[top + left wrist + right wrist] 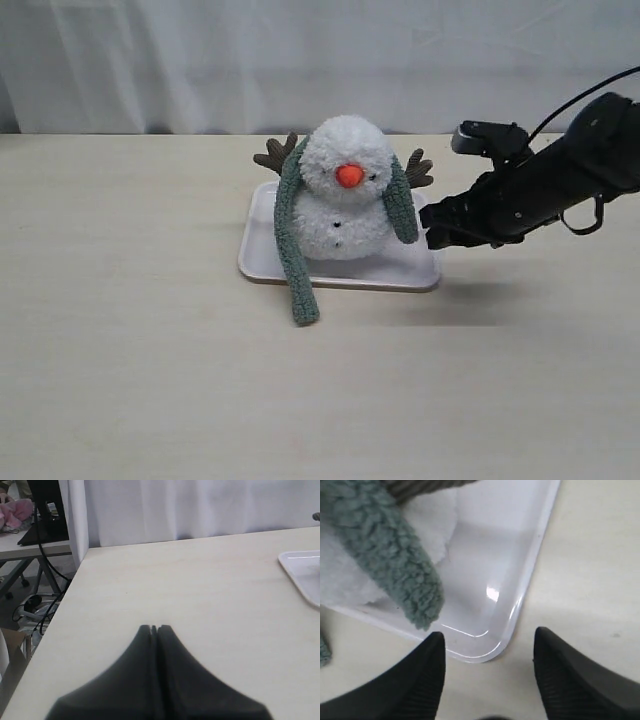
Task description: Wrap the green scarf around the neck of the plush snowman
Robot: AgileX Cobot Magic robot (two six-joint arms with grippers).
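White tray (258, 252) under plush snowman (345, 190); right fingers (575, 680) beside tray corner.

My black fingers (420, 680) are matt and finely ribbed; the long grey-green scarf (385, 555) is nubbly fleece, the white rectangular tray (520, 580) smooth glossy plastic, the pale tabletop (590, 555) matt.

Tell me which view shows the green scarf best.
Exterior view: the green scarf lies draped over the plush snowman, both ends visible. The right wrist view shows one end and a bit of the other; the left wrist view, none.
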